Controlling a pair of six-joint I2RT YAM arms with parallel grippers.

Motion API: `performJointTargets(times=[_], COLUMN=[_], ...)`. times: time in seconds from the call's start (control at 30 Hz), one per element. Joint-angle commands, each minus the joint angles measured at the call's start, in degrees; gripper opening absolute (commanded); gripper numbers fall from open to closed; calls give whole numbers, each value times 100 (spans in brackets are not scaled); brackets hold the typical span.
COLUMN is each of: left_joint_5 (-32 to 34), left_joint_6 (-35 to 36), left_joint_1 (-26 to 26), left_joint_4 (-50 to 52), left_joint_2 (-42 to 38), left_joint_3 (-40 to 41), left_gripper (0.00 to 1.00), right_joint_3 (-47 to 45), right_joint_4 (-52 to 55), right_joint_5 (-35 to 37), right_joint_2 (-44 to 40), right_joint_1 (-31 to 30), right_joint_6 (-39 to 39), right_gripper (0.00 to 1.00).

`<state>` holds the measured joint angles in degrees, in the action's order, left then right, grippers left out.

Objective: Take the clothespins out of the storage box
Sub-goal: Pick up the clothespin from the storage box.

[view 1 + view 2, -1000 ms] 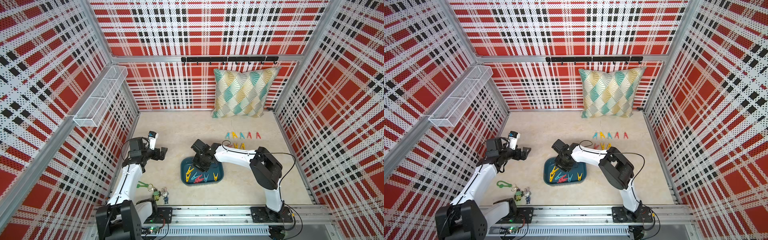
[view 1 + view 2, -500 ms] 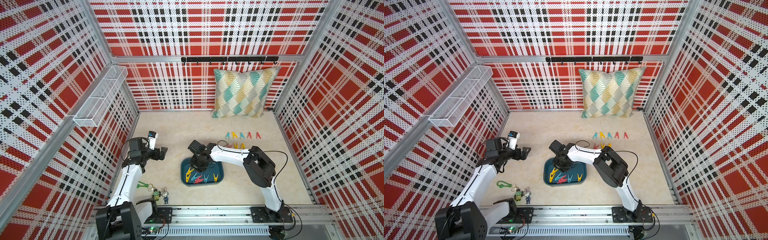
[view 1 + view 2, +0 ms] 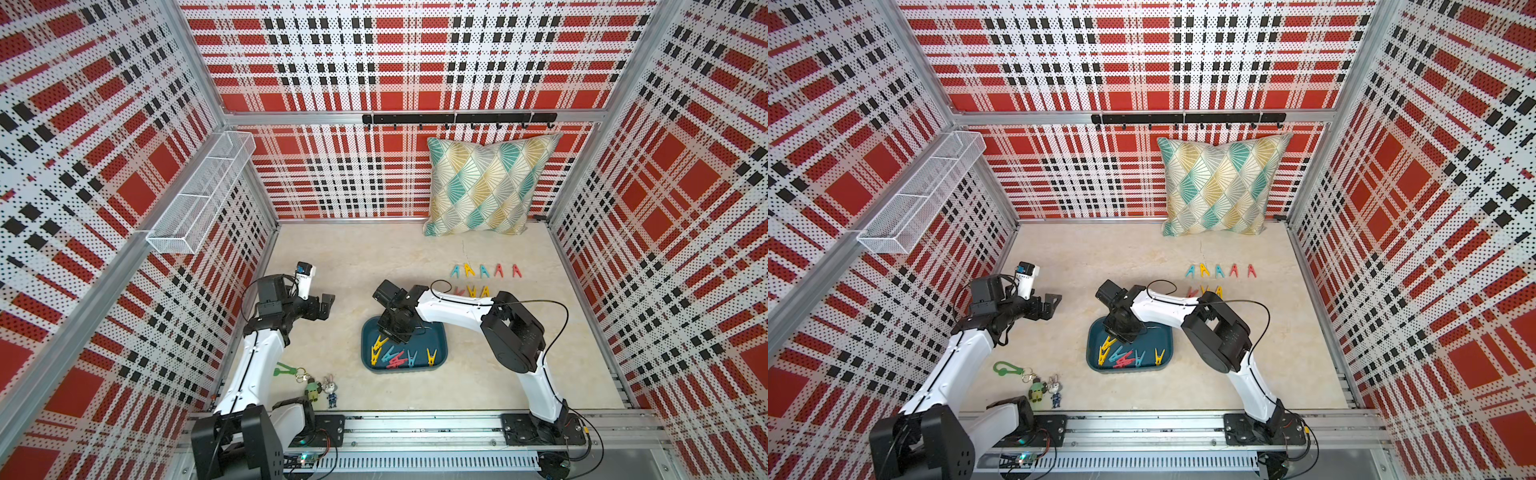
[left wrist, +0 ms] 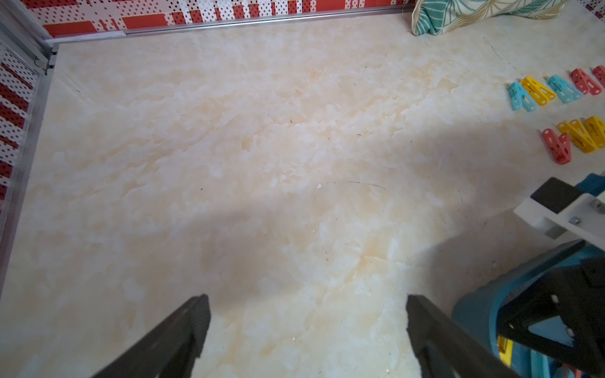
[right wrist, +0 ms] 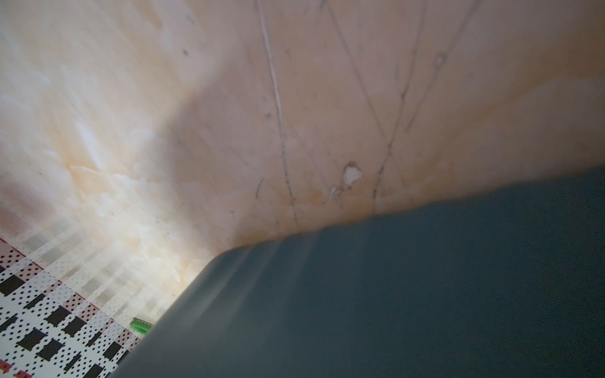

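The dark teal storage box (image 3: 436, 332) lies mid-floor in both top views. Several yellow, red and teal clothespins (image 3: 395, 358) lie along its near side. More clothespins (image 3: 484, 271) stand in two rows on the floor to the far right. My right gripper (image 3: 395, 337) points down into the box's far-left part, just behind a yellow clothespin (image 3: 379, 345). The wrist body hides its jaws. The right wrist view is mostly the blurred box wall (image 5: 393, 294) and floor. My left gripper (image 4: 307, 327) hangs open over bare floor, left of the box.
A patterned pillow (image 3: 486, 187) leans on the back wall under a black hook rail (image 3: 457, 118). A white wire basket (image 3: 199, 199) hangs on the left wall. A green clip with keychain figurines (image 3: 286, 370) lies near the left arm's base.
My right gripper has swung a little left and dropped lower into the box's far-left part. The left arm has not moved.
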<state>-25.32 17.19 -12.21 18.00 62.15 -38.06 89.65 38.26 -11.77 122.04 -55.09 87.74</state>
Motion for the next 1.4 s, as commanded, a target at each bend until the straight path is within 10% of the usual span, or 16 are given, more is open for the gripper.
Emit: performJointTargets(times=[0.0,0.37,1.37], left_joint_5=[-121,-138,-51], left_joint_6=[30,32,17], left_joint_1=[-41,-80,-137], left_joint_4=[-107,-114,-118], left_joint_2=[-99,-99,113], left_joint_3=[-157,-146,-149], left_gripper=[99,99,99], right_joint_3=[-30,-40,391], right_joint_4=[192,160,1392], right_joint_5=[-30,78,2254], right_joint_2=[171,23,-1551], right_joint_1=[-71,-67,-142], right_joint_6=[80,19,-2220], right_gripper=[26,0,0])
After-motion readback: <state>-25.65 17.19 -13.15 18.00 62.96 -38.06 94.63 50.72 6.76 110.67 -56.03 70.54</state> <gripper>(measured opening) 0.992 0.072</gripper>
